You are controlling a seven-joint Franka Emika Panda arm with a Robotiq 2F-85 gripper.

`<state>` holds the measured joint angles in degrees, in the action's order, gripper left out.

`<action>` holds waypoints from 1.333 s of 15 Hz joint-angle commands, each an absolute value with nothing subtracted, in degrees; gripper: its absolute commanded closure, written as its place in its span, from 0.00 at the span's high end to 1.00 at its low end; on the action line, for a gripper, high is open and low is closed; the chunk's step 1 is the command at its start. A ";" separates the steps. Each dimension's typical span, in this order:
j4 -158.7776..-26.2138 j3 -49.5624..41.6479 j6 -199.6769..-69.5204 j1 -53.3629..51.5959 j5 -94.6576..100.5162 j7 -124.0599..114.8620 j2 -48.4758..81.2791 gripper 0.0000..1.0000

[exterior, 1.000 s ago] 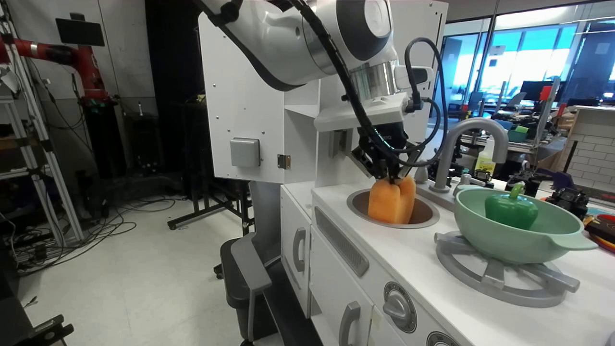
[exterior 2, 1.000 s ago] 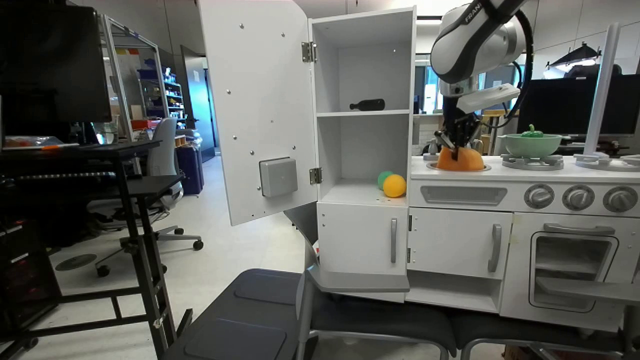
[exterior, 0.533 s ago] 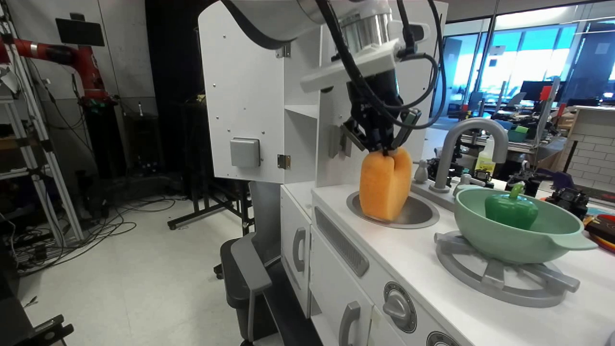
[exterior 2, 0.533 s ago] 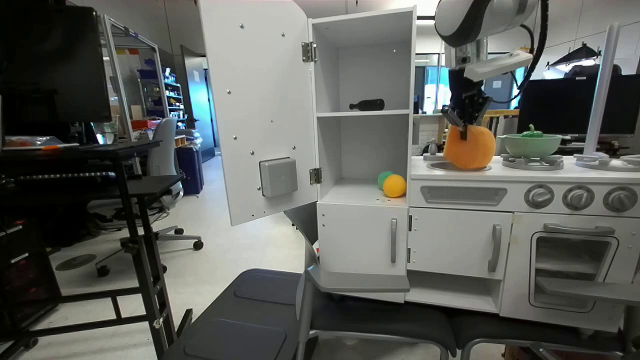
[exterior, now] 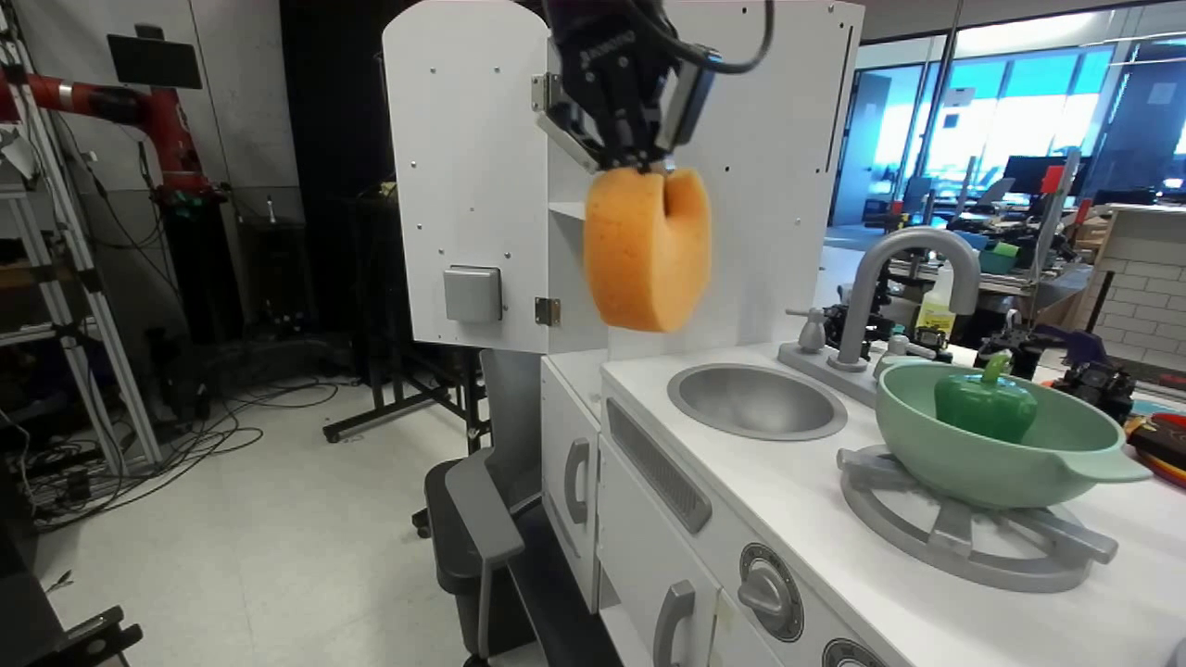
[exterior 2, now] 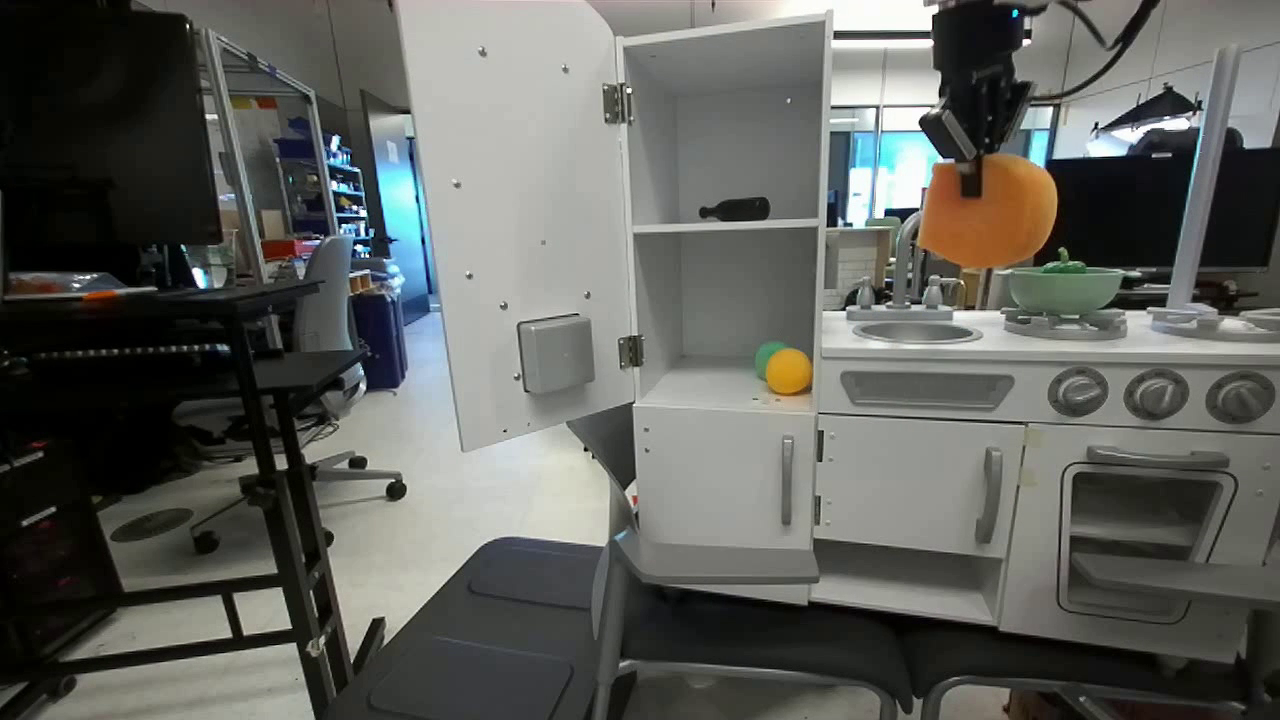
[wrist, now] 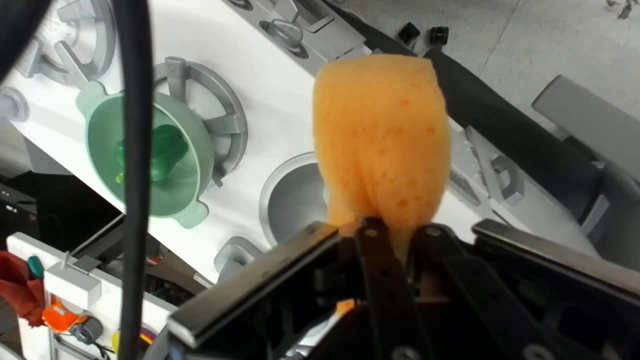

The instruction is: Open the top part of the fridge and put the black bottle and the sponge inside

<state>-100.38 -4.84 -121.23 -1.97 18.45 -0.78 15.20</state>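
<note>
The sponge, a thick orange lump, hangs in the air above the counter. My gripper is shut on its upper edge, which folds around the fingertips; the wrist view shows the sponge pinched there too. In an exterior view, gripper and sponge are right of the cabinet, level with its shelf. The fridge's top door stands swung wide to the left. On the shelf inside, the black bottle lies on its side, neck to the left.
Below the shelf sit a yellow ball and a green ball. The cabinet's side wall rises beside the sink. A curved faucet and a green bowl holding a green pepper stand on the counter.
The gripper has lifted the sponge out of the sink, up well above the counter. In an exterior view it has also shifted right. Door and bottle have stayed where they were.
</note>
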 commanded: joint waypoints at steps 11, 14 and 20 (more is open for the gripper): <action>-102.20 8.83 -116.98 -11.16 35.29 -16.54 7.18 0.02; -97.07 8.29 -119.50 -12.68 44.11 -24.15 13.00 0.02; -85.06 4.76 -123.61 -15.19 58.10 -34.19 25.88 0.02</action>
